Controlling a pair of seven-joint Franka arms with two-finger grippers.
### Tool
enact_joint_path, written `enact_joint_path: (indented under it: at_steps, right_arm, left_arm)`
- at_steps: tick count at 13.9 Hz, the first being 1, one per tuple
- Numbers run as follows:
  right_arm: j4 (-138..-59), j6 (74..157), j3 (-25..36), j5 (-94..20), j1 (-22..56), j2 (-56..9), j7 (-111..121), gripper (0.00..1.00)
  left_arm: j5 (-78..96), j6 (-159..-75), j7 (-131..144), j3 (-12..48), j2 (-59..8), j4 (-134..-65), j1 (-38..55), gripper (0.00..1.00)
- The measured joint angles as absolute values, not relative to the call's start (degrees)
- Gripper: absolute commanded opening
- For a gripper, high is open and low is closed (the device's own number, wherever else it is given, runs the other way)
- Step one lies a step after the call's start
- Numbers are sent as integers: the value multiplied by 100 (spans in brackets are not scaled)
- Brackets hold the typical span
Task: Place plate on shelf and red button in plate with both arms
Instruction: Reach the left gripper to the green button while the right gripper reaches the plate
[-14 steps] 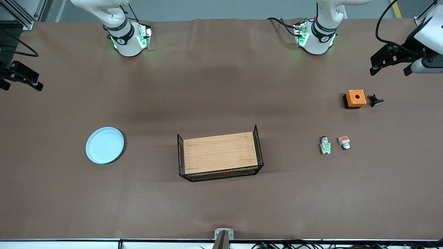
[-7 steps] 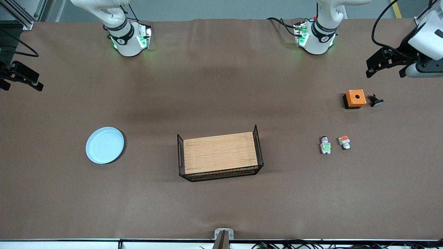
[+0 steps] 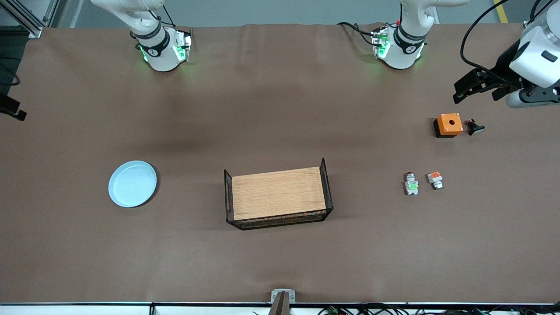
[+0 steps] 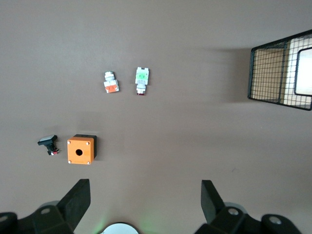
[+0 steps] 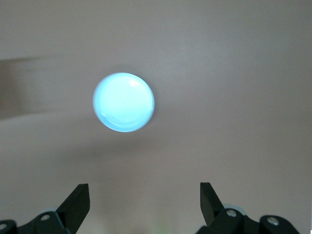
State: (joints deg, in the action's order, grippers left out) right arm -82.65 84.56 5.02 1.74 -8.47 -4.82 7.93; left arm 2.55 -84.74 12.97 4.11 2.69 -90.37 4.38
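The pale blue plate (image 3: 132,183) lies on the table toward the right arm's end; it also shows in the right wrist view (image 5: 124,102). The red button (image 3: 411,184), white with a green block, lies toward the left arm's end and shows in the left wrist view (image 4: 142,79). My left gripper (image 3: 477,89) is open and empty, up over the table close to the orange box (image 3: 448,124); its jaws (image 4: 145,184) stand wide apart. My right gripper (image 5: 144,187) is open and empty, high over the table short of the plate. Only a black part of it (image 3: 12,109) shows at the front view's edge.
A wooden tray with black wire ends (image 3: 278,199) stands mid-table. A white piece with an orange block (image 3: 435,180) lies beside the red button. A black-bodied button (image 3: 474,127) lies beside the orange box.
My left gripper has moved in from the table's end toward the orange box. My right gripper has slid almost out of the front view. Nothing on the table moved.
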Motion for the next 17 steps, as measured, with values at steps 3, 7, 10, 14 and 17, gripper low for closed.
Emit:
enact_joint_path:
  at_steps: [3, 7, 10, 14, 17]
  right_arm:
    - [-8377, 8700, 519, 173, -1412, -886, 1363, 100]
    - [-9039, 9518, 506, 173, -1575, -1169, 1461, 100]
    - [-9653, 10235, 479, 172, -1561, -1188, 1461, 100]
    - [-10439, 11301, 417, 166, -1480, -1227, 1457, 99]
    - [-10739, 11768, 411, 161, -1362, -1406, 1391, 99]
  left_arm:
    - [255, -8963, 906, 406, 158, -9550, 406, 100]
    - [254, -10421, 90, 387, 48, -10718, 119, 100]
    - [254, -11543, -409, 370, -154, -11546, -178, 100]
    - [254, -12242, -501, 379, -743, -11767, -218, 100]
    - [207, -12763, -506, 414, -1268, -11776, -184, 100]
